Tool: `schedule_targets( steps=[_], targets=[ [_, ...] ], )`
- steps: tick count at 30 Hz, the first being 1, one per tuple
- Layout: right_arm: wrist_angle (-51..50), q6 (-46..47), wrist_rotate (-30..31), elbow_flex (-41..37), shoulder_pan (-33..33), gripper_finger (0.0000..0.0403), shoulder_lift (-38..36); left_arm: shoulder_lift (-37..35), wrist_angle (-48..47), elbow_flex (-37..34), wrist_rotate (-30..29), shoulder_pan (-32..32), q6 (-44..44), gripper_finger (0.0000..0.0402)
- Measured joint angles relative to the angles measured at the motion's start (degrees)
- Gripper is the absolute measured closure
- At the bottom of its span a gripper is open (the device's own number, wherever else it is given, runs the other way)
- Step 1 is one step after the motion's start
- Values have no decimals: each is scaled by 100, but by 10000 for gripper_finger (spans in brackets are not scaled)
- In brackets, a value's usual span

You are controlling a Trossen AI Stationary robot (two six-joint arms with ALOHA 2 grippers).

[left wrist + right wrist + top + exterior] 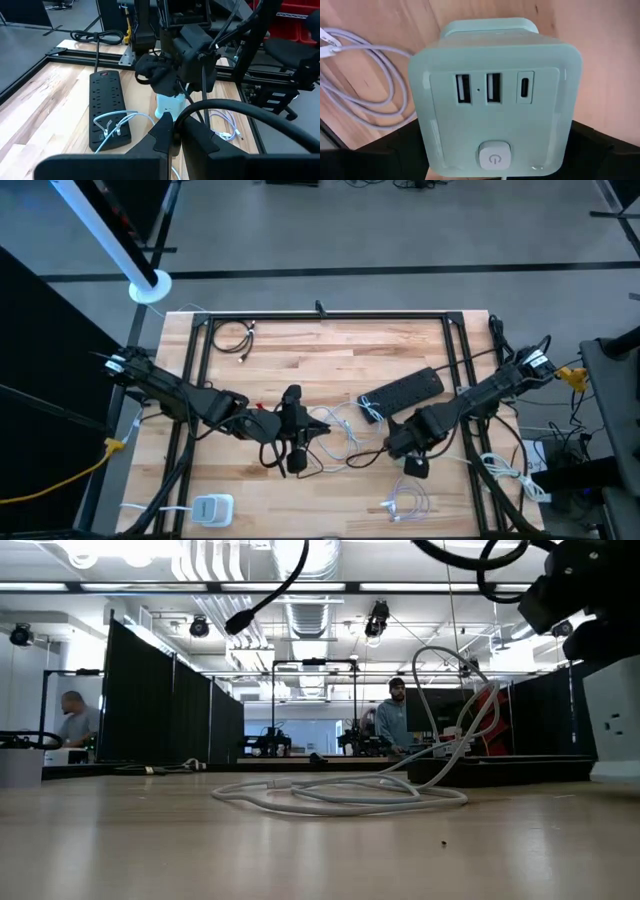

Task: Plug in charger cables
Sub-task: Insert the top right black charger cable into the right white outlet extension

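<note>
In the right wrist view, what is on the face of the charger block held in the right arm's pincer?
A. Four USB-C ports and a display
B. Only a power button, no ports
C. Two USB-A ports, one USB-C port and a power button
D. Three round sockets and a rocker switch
C: the right wrist view shows the charger block between the right pincer fingers, its face carrying two rectangular ports, one slim oval port and a power button.

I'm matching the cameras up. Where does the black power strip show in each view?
High view: power strip, right of centre, angled.
Low view: probably the dark slab at right.
Left wrist view: left side, lying flat.
Right wrist view: not in it.
Shared landmark: white cable looped by its end.
</note>
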Motion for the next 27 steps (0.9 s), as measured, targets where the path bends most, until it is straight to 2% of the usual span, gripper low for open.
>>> schedule_targets(
  steps=[10, 17, 27],
  targets=[
    [612, -303, -188, -8, 7, 86, 0, 0, 119, 0, -4, 0, 127, 387],
    [624, -158, 277, -113, 8, 86, -9, 0, 255, 0, -4, 0, 212, 387],
    [666, -46, 406, -166, 173, 86, -11, 90, 269, -24, -7, 2, 246, 387]
  ],
)
